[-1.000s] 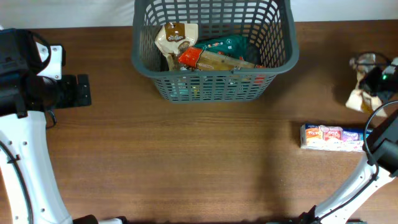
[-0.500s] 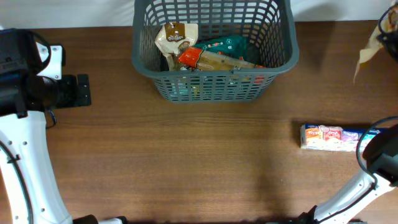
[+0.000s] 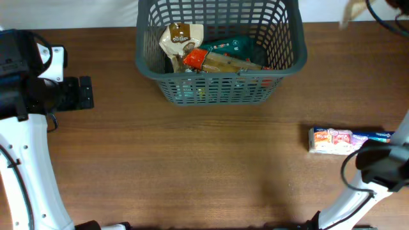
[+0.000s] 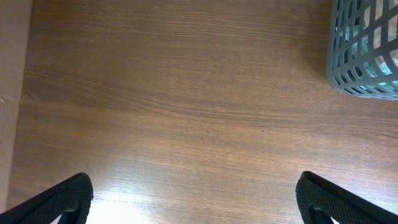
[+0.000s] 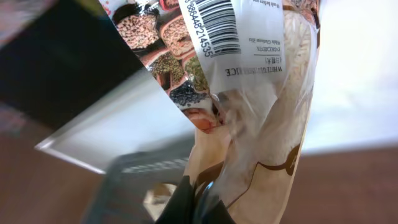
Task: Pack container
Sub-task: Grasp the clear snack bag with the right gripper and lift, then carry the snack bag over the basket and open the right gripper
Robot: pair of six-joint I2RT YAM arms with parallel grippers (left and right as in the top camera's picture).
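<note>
The container (image 3: 217, 89), a dark grey lattice basket, stands at the table's far centre. It holds a beige packet (image 3: 181, 39), a red-orange packet (image 3: 198, 59) and a green packet (image 3: 230, 46). My right gripper (image 5: 202, 199) is shut on a beige and clear grain packet (image 5: 261, 112), held in the air. In the overhead view that packet is a blur (image 3: 350, 11) at the far right, to the right of the container. The container shows blurred in the right wrist view (image 5: 124, 180). My left gripper (image 4: 193, 199) is open and empty over bare table, left of the container's corner (image 4: 367, 50).
A long colourful box (image 3: 342, 140) lies on the table at the right. The left arm's gripper (image 3: 80, 92) rests near the left edge. The right arm's base stands at the front right corner.
My right gripper has lifted the grain packet off the table's right side and carried it up, back and leftward. The left arm has not moved.
</note>
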